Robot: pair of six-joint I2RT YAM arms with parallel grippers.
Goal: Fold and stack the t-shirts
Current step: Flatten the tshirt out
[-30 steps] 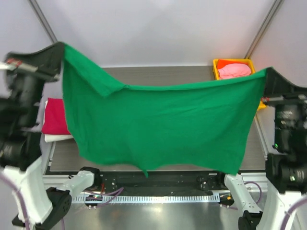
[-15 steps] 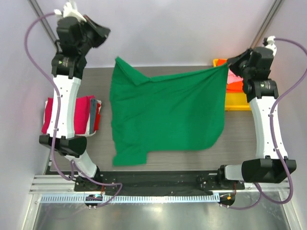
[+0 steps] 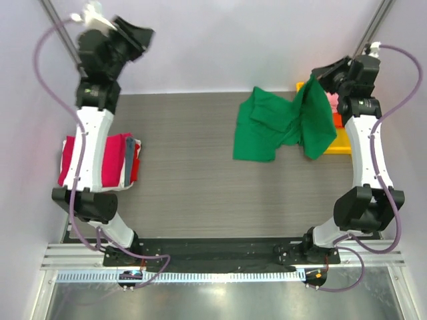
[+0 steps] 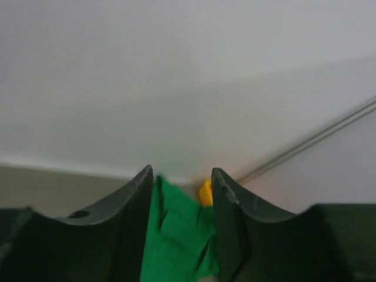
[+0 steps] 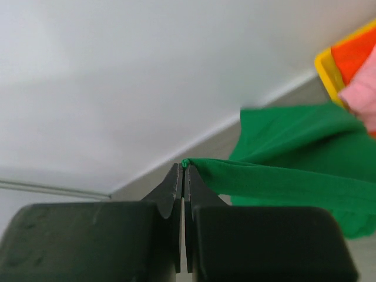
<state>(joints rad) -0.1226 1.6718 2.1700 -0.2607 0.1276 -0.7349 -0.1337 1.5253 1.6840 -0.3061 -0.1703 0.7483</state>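
Observation:
The bright green t-shirt (image 3: 280,127) hangs bunched from my right gripper (image 3: 320,73), its lower part lying on the table at the back right and its right side draped over the yellow tray. In the right wrist view the gripper (image 5: 184,164) is shut on the shirt's edge (image 5: 282,176). My left gripper (image 3: 139,37) is raised at the back left, open and empty. In the left wrist view (image 4: 179,171) the green shirt (image 4: 173,235) shows far off between the fingers. A folded crimson and red stack (image 3: 93,160) with white under it lies at the table's left edge.
A yellow tray (image 3: 338,139) at the back right holds pink (image 5: 361,94) and orange (image 5: 352,53) cloth, mostly hidden by the green shirt in the top view. The grey table (image 3: 187,173) has a white wall behind it and metal frame posts at the back corners.
My left gripper has let go of the green shirt and stays high at the back left. The shirt, spread between both grippers before, has collapsed to the right and hangs from the right gripper only.

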